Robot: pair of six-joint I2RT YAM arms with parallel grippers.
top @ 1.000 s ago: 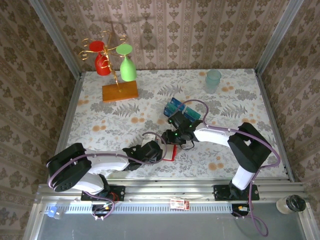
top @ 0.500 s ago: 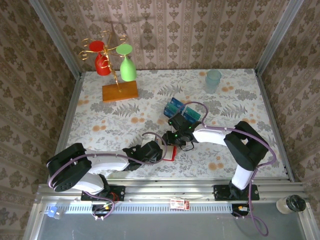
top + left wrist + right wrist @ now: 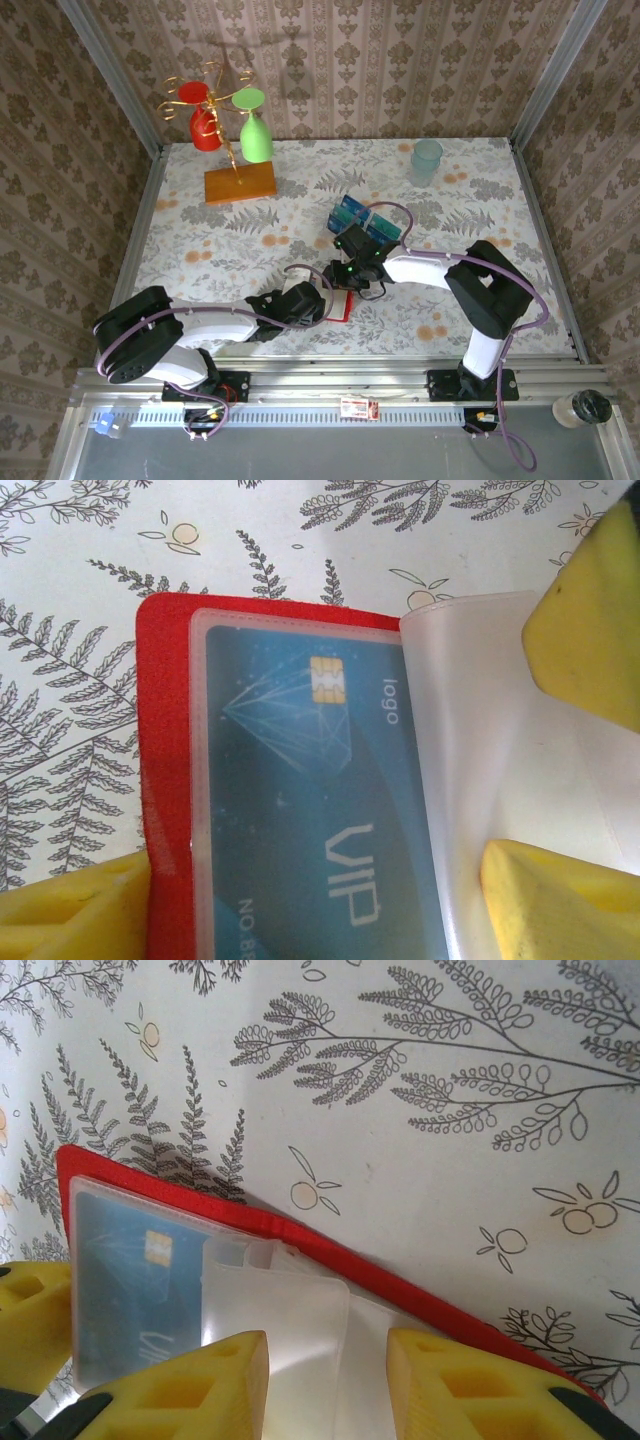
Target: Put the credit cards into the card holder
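Note:
The red card holder [image 3: 340, 308] lies open on the table near the front middle. A blue credit card [image 3: 300, 780] with a chip and "VIP" print sits in its clear sleeve. My left gripper [image 3: 315, 910] is open. One yellow finger rests at the holder's red edge [image 3: 165, 780], the other on the clear sleeves. My right gripper [image 3: 328, 1390] is open above the holder [image 3: 330, 1250], with a loose clear sleeve leaf [image 3: 280, 1330] between its fingers. The blue card [image 3: 120, 1290] shows to their left. More blue credit cards [image 3: 352, 212] stand behind the right gripper [image 3: 346, 280].
A clear acrylic rack [image 3: 383, 228] holds the spare cards just behind the grippers. At the back left, a wooden-based wire stand [image 3: 240, 183] carries a red glass [image 3: 205, 125] and a green glass [image 3: 256, 135]. A pale translucent cup [image 3: 427, 160] stands back right.
My right gripper has narrowed a little and edged slightly left over the holder. The left arm and the holder have stayed put.

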